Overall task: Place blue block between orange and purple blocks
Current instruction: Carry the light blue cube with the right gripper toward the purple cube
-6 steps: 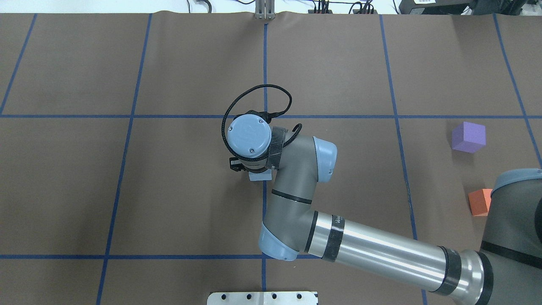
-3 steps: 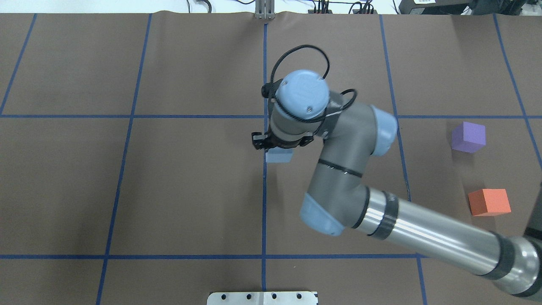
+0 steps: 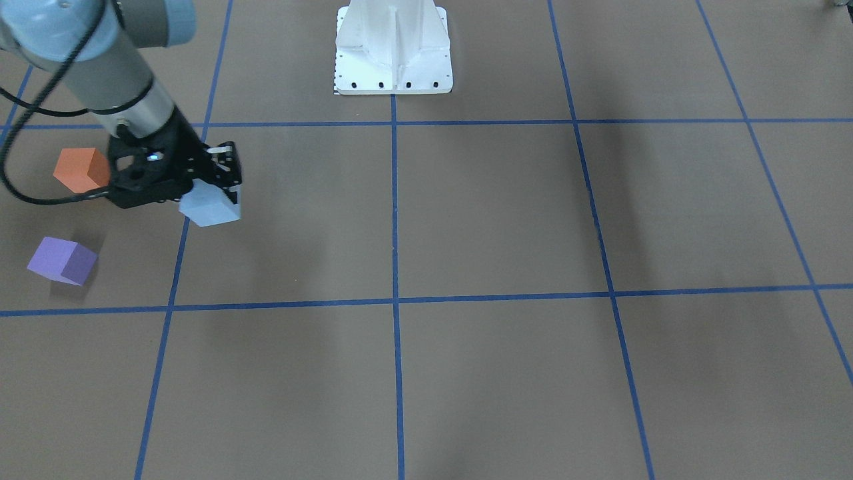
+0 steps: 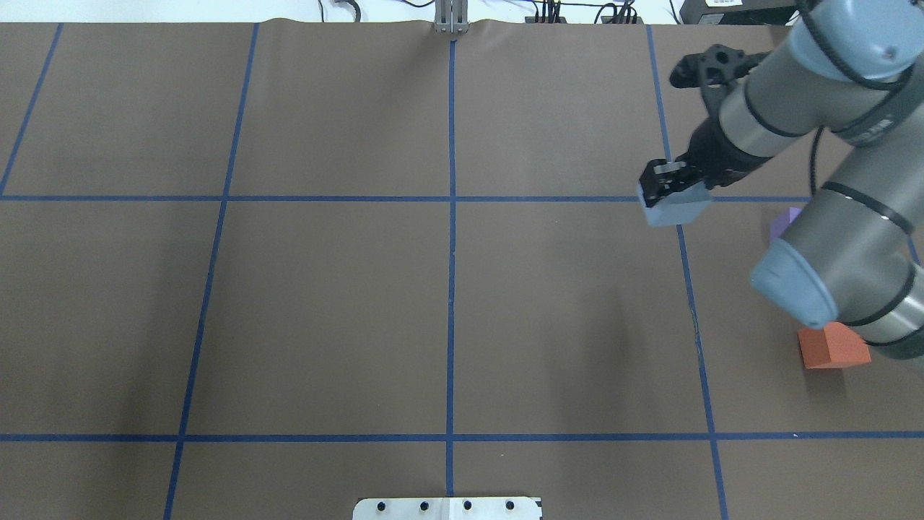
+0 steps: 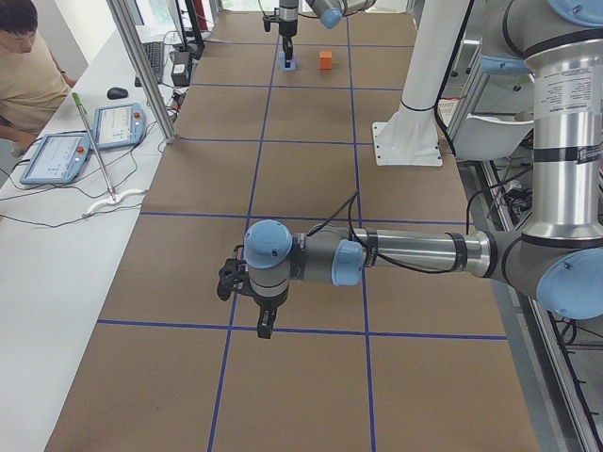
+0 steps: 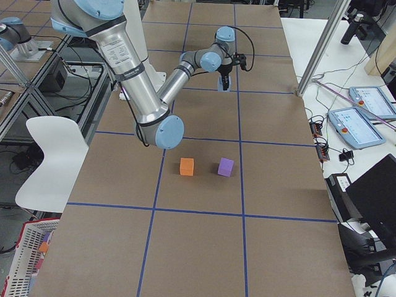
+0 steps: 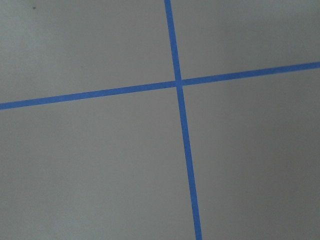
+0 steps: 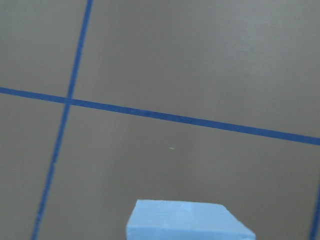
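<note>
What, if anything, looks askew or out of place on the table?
Nothing stands out. The right gripper holds the pale blue foam block aloft; the orange foam cube and purple foam cube sit flat, apart.

Bright, even overhead light, soft shadows, blue block [image 8: 189, 220] blurred in the wrist view.

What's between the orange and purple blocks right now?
Nothing: bare table between the orange block and purple block, clearest in the right side view.
</note>
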### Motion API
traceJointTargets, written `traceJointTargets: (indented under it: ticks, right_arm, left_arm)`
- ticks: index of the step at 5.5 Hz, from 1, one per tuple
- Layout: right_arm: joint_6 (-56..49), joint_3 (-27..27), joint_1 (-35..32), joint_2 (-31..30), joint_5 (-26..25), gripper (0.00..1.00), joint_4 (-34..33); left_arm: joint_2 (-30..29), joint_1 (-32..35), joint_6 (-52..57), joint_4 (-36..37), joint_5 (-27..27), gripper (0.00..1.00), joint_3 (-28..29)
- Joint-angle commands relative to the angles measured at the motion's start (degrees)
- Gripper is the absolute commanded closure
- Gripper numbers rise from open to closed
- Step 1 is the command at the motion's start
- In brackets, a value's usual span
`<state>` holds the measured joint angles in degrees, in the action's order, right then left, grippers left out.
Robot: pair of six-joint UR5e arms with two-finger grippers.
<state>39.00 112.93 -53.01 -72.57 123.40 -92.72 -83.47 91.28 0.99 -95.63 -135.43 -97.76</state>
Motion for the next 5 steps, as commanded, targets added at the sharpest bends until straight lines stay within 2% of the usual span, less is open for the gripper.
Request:
traceJointTargets:
  ticks: [1,2,3,4,5]
  right_arm:
    - [-6.7,0.9,-7.3,-13.3,2.3,0.90,3.1]
    - [-6.1,-0.5,-7.5,-20.8,2.3,0.86,13.0]
    - [-4.8,-3.5,-7.5,-24.4,2.1,0.86,19.8]
    - [0.8,-9.5,-7.1,-24.9,2.0,0.88,30.1]
    - [5.3,-12.4,-5.7,-25.0,1.6,0.88,36.2]
  left_arm:
    - [0.5,0.0,-1.8,-1.8,-0.1,0.00,-0.2]
    - [0.4,-0.1,-1.6,-1.9,-0.1,0.00,-0.3]
    - [0.4,-0.1,-1.4,-1.9,-0.1,0.00,-0.4]
    - [0.4,-0.2,-1.3,-1.9,-0.1,0.00,-0.6]
    - [0.4,-0.3,-1.3,-1.9,-0.1,0.00,-0.6]
